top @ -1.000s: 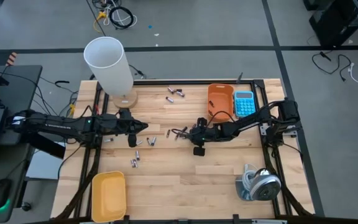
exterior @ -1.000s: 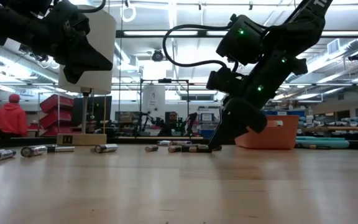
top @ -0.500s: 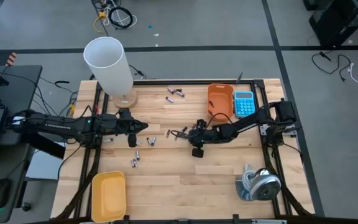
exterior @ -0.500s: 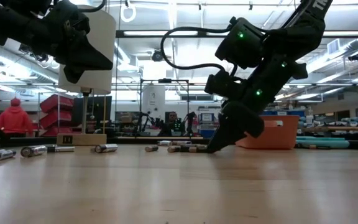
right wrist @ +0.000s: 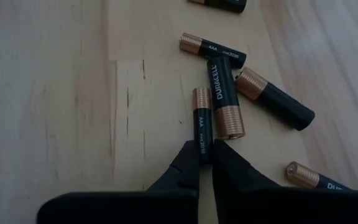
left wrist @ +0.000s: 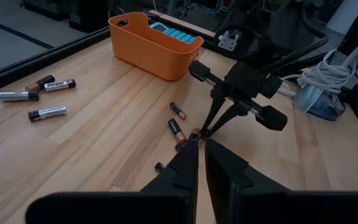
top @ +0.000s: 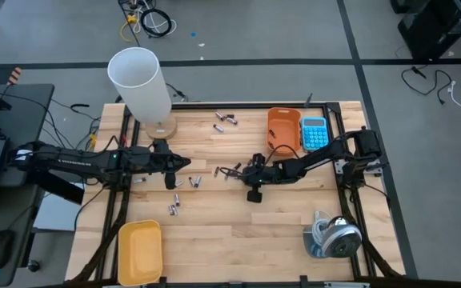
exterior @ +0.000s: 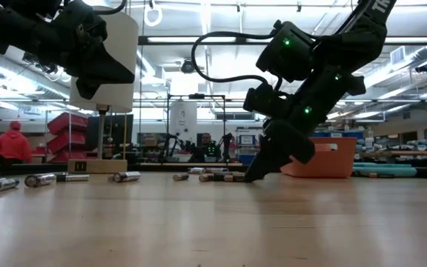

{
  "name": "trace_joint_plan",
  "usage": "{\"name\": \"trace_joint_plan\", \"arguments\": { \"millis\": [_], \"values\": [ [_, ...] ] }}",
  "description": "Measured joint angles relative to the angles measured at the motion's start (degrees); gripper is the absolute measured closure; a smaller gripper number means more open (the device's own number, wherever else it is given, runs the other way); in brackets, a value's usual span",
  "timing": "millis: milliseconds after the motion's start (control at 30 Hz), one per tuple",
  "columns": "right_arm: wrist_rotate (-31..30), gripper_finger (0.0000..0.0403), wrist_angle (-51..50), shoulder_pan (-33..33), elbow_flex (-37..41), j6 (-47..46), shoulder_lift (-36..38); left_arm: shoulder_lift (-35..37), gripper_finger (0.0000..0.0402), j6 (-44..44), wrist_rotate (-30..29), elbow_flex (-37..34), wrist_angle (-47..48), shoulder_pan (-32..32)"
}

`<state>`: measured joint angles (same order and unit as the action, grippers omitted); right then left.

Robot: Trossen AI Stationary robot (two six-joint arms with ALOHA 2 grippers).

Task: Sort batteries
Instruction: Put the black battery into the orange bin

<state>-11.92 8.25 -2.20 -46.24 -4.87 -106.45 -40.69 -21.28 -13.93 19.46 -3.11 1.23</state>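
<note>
My right gripper (right wrist: 206,158) is down on the wooden table (top: 238,232) near its middle, fingers pinched narrow just short of the black end of one black-and-copper cell (right wrist: 202,118). That cell's long axis runs straight away from my fingertips, copper cap at the far end. Just beside it lies a second cell (right wrist: 221,93), nearly parallel but with its copper end turned toward me. Its far end touches a third cell (right wrist: 211,50) lying crosswise, and a fourth (right wrist: 273,97) slants off to the side.

Seen from above, this cluster (top: 229,170) sits left of the orange bin (top: 282,128), with more batteries (top: 225,120) near the table's far edge.

My left gripper (left wrist: 197,158) hovers over the table's left half with its fingers nearly together, holding nothing. The silvery cells (top: 184,182) lie just beside it.
</note>
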Motion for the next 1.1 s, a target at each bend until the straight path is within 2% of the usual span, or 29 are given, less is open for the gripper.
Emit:
{"name": "trace_joint_plan", "arguments": {
  "millis": [233,600,867,1100],
  "values": [
    [-0.02,0.0392,-0.33,-0.26,0.05,0.10,0.59,0.01,0.0371,0.00,0.00,0.00,0.00,-0.01],
    [-0.05,0.0396,-5.95,-0.79,0.37,-1.42,8.59,0.00,0.0371,0.00,0.00,0.00,0.02,-0.01],
    [-5.28,0.0396,-9.50,-0.34,0.26,-6.13,17.89,0.00,0.0371,0.00,0.00,0.00,-0.04,-0.01],
    [-9.97,0.0396,-17.58,3.94,0.22,-12.09,27.91,0.00,0.0371,0.00,0.00,0.00,-0.17,0.00]
  ]
}}
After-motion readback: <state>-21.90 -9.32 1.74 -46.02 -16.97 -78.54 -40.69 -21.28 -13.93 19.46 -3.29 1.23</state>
